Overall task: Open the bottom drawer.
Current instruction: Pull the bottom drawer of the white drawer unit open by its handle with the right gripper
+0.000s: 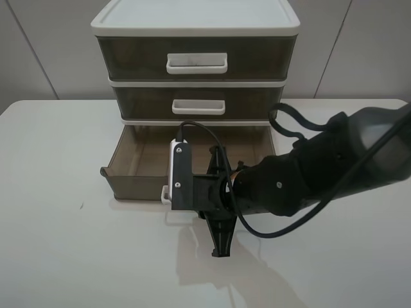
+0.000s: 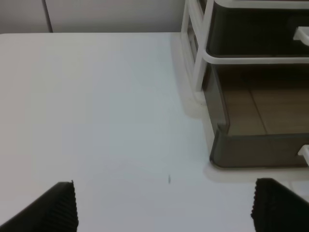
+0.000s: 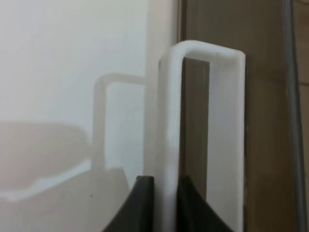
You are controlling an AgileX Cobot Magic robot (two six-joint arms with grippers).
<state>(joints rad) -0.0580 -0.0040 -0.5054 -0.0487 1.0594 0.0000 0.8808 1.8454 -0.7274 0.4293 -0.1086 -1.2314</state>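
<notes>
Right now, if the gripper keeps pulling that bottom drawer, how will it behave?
The bottom drawer looks empty, thin plastic, so probably light and easy-sliding. Already far out, it may tip or drop free. The right gripper pinches its thin white handle, which might flex.

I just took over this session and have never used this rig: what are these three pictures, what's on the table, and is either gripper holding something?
The machine is a two-armed robot. The wide picture comes from a camera mounted high, facing a white table and a white-framed cabinet of three smoky brown drawers. The bottom drawer is pulled out; the two above are closed.

The other two pictures come from cameras on the wrists. The right wrist view is a close-up: the right gripper is shut on the drawer's white loop handle, one side of the loop pinched between the black fingers. From above, that black arm covers the drawer's front.

The left wrist view shows the left gripper open and empty over bare table, beside the drawer.
</notes>
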